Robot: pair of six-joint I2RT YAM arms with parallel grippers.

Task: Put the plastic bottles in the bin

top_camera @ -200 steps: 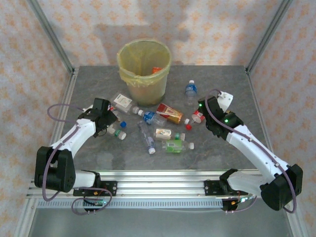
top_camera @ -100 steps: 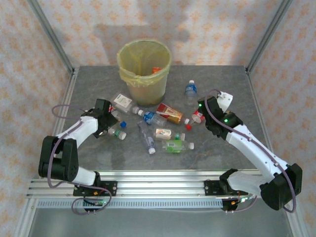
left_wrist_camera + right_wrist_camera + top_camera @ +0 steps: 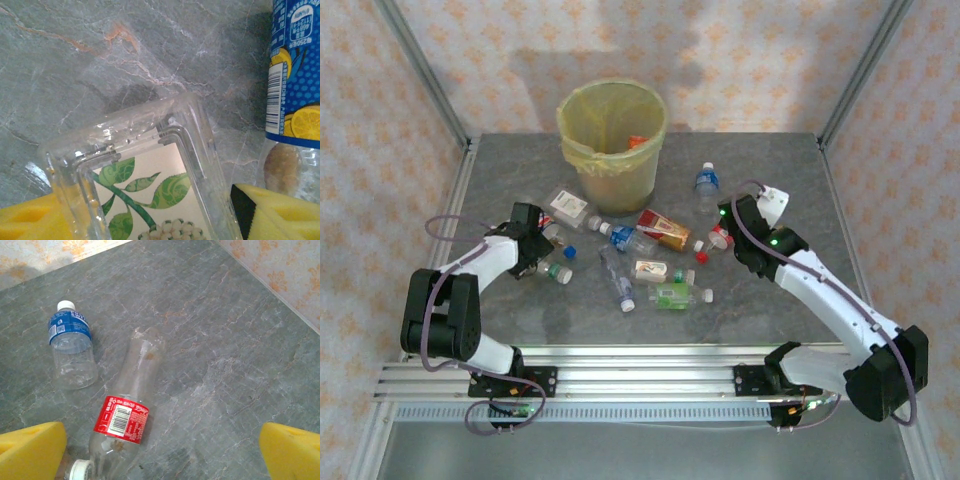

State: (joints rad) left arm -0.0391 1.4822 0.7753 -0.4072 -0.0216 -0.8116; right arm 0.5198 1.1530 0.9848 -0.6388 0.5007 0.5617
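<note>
My left gripper is low at the table's left, part open around a clear square bottle with a green leaf label; the yellow pads are at its sides. Its green cap points right in the top view. A blue-and-yellow lemon-label bottle lies just beside it. My right gripper is open over a clear red-label bottle with a red cap. Beyond that lies a blue-label bottle. The bin, lined with a yellowish bag, stands at the back centre.
Several more bottles lie mid-table: a white-label one, an orange-red one, a blue-capped clear one, a white-label one with a white cap, and a green-label one. Metal frame posts edge the table.
The left arm's elbow has swung in and folded while its gripper stayed at the leaf-label bottle. The right gripper has stayed in place over the red-label bottle.
</note>
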